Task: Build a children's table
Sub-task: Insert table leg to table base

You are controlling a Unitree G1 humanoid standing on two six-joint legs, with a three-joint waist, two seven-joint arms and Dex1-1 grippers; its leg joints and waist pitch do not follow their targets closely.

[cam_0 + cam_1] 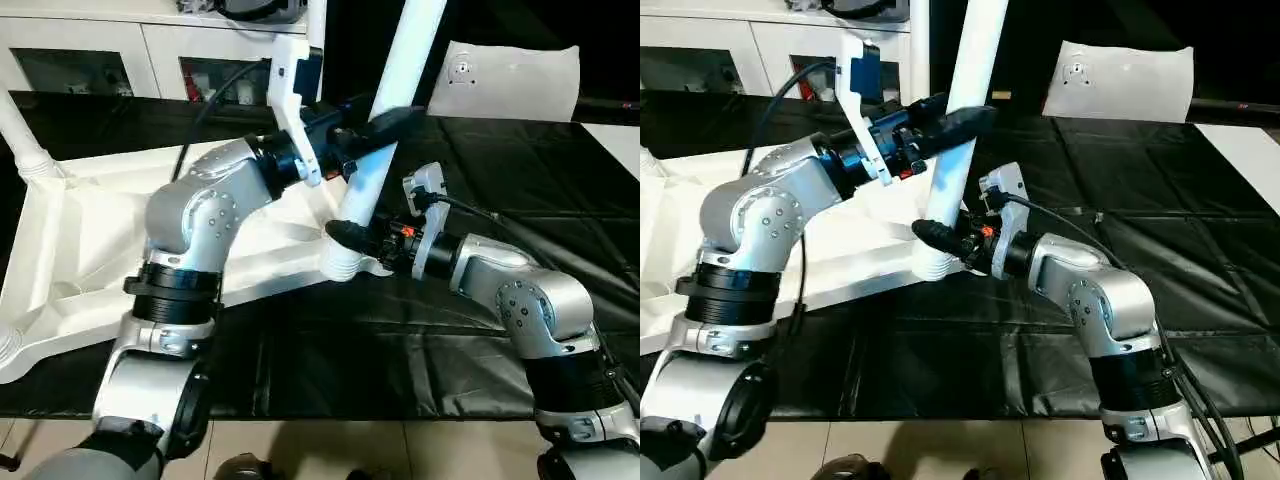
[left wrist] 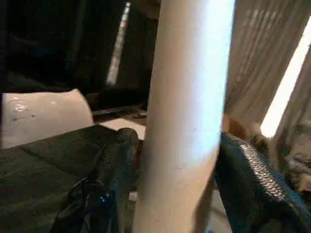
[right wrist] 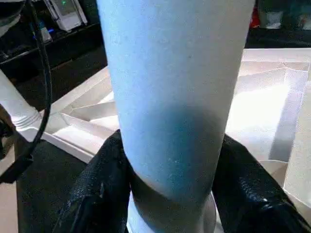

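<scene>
The white top [image 1: 90, 250] of the children's table lies ribbed underside up on a black mat [image 1: 520, 180]. The surface under the mat cannot be made out.

A white leg [image 1: 385, 120] stands at the top's near right corner, its foot in the round socket [image 1: 343, 262]. It leans slightly and runs up past the upper edge of the head views.

Left claw [image 1: 385, 125]: fingers set on either side of the leg, well above the socket. The left wrist view shows a black finger [image 2: 114, 165] on one side of the shaft and the other finger on the opposite side, both against it. The claw is about half open and closed on the leg.

Right claw [image 1: 345, 238]: fingers on either side of the same leg, low down, just above the socket. The right wrist view shows both black fingers [image 3: 102, 189] pressed to the shaft, with the ribbed underside behind. This claw is also about half open and closed on the leg.

A second leg [image 1: 22, 135] stands in the far left corner of the top. A further socket [image 1: 8, 345] shows at the near left corner, at the picture's edge.

Beyond the mat stands a white cabinet [image 1: 90, 50] with dark compartments. A white pillow-like slab [image 1: 515, 80] sits at the far right, well apart from the top.
</scene>
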